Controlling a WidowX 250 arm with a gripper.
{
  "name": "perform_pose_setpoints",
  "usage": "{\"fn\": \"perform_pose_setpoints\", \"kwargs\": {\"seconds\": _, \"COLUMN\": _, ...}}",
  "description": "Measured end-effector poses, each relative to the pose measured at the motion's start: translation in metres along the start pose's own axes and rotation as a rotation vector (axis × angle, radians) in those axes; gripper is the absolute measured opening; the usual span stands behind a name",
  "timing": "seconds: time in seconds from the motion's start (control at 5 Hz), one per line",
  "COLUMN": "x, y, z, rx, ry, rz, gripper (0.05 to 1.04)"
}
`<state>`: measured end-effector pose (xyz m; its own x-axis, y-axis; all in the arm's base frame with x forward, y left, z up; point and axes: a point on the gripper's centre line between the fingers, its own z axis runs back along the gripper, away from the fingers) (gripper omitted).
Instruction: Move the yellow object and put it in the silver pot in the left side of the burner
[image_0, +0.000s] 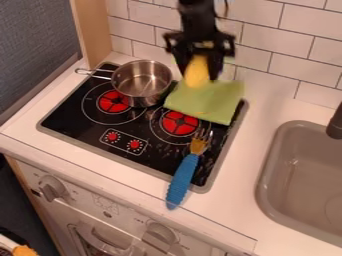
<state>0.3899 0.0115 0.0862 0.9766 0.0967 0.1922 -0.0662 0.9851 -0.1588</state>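
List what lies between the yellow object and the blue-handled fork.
The camera view shows the green cloth, then the right-hand red burner.

Place: kitchen, toy-like | Below hand (198, 75): black stove (72, 112) with red rings, in white surface (235, 205); fork (182, 182) large against it | Beside hand, lower: pot (139, 94) | Behind hand: wall tiles (287, 47) | Well aside from hand: sink (266, 172), tap (336, 122) | Farthest below hand: oven front (133, 215), knobs (52, 189)
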Motion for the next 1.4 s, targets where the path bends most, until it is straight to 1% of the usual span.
{"fn": "perform_pose_setpoints", "kwargs": {"seconds": 0.2, "x": -0.002, "y": 0.034, "z": 0.017, "rx": 0.041, "ry": -0.017, "rz": 0.051, "gripper": 0.637}}
{"fn": "perform_pose_setpoints", "kwargs": {"seconds": 0.4, "x": -0.004, "y": 0.070, "z": 0.018, "rx": 0.116, "ry": -0.015, "rz": 0.111, "gripper": 0.637}}
{"fn": "perform_pose_setpoints", "kwargs": {"seconds": 0.6, "x": -0.003, "y": 0.083, "z": -0.008, "rx": 0.135, "ry": 0.031, "rz": 0.116, "gripper": 0.637}}
{"fn": "perform_pose_setpoints", "kwargs": {"seconds": 0.8, "x": 0.000, "y": 0.086, "z": -0.023, "rx": 0.124, "ry": 0.054, "rz": 0.122, "gripper": 0.723}}
{"fn": "perform_pose_setpoints", "kwargs": {"seconds": 1.0, "x": 0.002, "y": 0.082, "z": -0.024, "rx": 0.099, "ry": 0.054, "rz": 0.110, "gripper": 0.980}}
{"fn": "perform_pose_setpoints", "kwargs": {"seconds": 1.2, "x": -0.002, "y": 0.080, "z": -0.024, "rx": 0.089, "ry": 0.080, "rz": 0.090, "gripper": 1.005}}
{"fn": "perform_pose_setpoints", "kwargs": {"seconds": 1.4, "x": -0.001, "y": 0.065, "z": -0.011, "rx": 0.073, "ry": 0.080, "rz": 0.024, "gripper": 1.000}}
